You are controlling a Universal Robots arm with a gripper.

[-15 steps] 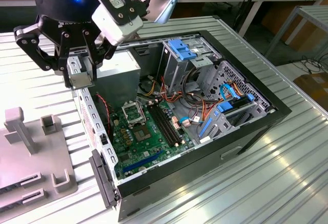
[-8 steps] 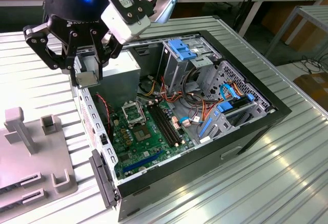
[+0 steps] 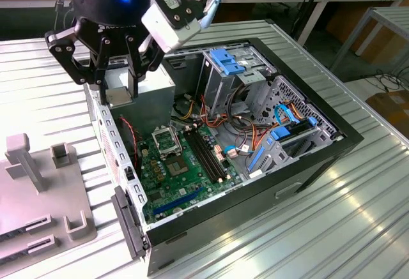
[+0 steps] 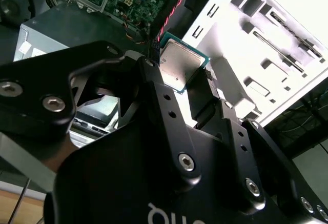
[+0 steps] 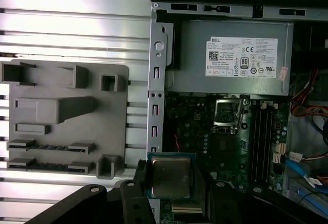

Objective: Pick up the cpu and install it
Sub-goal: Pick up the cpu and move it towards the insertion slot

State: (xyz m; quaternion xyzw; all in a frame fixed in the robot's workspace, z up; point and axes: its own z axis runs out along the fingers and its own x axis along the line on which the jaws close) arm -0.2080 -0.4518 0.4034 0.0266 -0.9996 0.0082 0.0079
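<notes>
**Q:** State the work surface and the largest items on it.

**A:** A ribbed silver metal table [image 3: 332, 228] carries an open black steel computer case [image 3: 348, 142]. Beside the case, toward the exterior view's left, lies a grey moulded plastic fixture tray [image 5: 61, 126] with slots and posts.

**Q:** What is inside the case?

**A:** A grey sheet-metal box, the power supply [image 5: 230, 55], sits at one end. Next to it lies the green motherboard [image 3: 185, 180]. On the board is the square metal-framed black socket [image 5: 227, 115], which looks vacant.

**Q:** Where is the cpu, and what are your fingers doing?

**A:** The cpu [image 5: 171, 175] is a thin square chip with a silvery face and a narrow green rim. It is pinched between the two black fingers [image 4: 201, 101] of my gripper [image 3: 119, 92], which press on its opposite edges. I hold it in the air over the case wall, near the power supply and well apart from the socket.

**Q:** What are the hazards from this position?

**A:** I judge there are three.
1. I grip only the thin edges. A jolt could make the chip tilt or slip and fall into the case.
2. The case wall and a red-and-black cable [image 3: 131, 135] are near. Brushing either could knock the chip askew.
3. A chip that reaches the socket rotated or tilted could bend the contacts. I cannot tell its keying from these views.
</notes>
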